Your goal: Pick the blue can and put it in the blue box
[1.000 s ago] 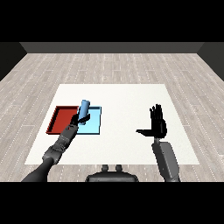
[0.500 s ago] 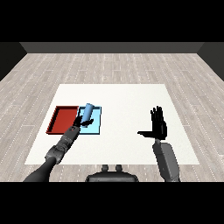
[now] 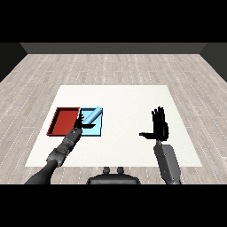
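The blue can (image 3: 93, 115) lies tilted over the light blue tray (image 3: 98, 129), its top end pointing to the far right. My left hand (image 3: 81, 123) is at the can's lower left end, over the tray's left edge. Its fingers are spread straight, one reaching out under the can and none curled round it. The red tray (image 3: 64, 121) lies directly left of the blue one and holds nothing. My right hand (image 3: 159, 127) is raised over the table at the right, fingers straight and pointing away, thumb out to the left, holding nothing.
The two trays sit side by side on the left half of the white table (image 3: 124, 99). A grey plank floor (image 3: 115, 66) surrounds the table.
The can has come down and tipped further to the right, from near upright in my left hand to lying over the blue tray. The left hand's fingers have spread. The right hand has stayed still.
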Robot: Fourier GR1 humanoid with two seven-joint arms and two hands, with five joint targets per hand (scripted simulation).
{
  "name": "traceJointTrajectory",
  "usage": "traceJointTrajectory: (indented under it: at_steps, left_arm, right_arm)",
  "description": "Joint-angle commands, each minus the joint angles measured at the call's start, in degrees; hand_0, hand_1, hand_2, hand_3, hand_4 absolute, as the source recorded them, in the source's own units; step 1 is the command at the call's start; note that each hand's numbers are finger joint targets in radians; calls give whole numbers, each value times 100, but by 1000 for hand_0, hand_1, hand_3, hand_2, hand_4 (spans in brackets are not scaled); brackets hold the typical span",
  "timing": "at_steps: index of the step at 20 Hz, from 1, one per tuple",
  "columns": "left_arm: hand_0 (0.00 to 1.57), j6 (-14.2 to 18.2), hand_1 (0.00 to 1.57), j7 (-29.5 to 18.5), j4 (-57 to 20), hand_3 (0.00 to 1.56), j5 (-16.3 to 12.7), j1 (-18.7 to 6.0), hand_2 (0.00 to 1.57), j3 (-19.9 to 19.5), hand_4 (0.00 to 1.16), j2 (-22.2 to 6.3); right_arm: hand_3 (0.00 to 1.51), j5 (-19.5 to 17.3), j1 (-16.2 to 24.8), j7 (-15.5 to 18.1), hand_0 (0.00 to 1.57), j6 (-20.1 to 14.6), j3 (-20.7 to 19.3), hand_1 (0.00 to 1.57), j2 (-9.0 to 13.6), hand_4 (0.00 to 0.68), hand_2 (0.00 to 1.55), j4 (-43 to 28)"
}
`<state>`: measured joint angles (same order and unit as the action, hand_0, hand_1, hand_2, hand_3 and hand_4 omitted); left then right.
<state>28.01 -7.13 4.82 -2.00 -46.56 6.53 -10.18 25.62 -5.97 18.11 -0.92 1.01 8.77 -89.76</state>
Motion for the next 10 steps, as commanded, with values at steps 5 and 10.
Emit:
traceJointTrajectory:
  at_steps: [5, 10]
  left_arm:
    - [0, 789, 0, -2340, 1515, 0, -657, 497, 0, -768, 0, -98]
    - [0, -174, 0, -3395, 2746, 0, -735, 975, 0, -589, 0, 197]
  right_arm:
    - [0, -37, 7, -59, 0, 11, 92, 0, -46, 0, 0, -141]
    - [0, -47, 160, -133, 0, 149, -13, 0, 197, 0, 0, -116]
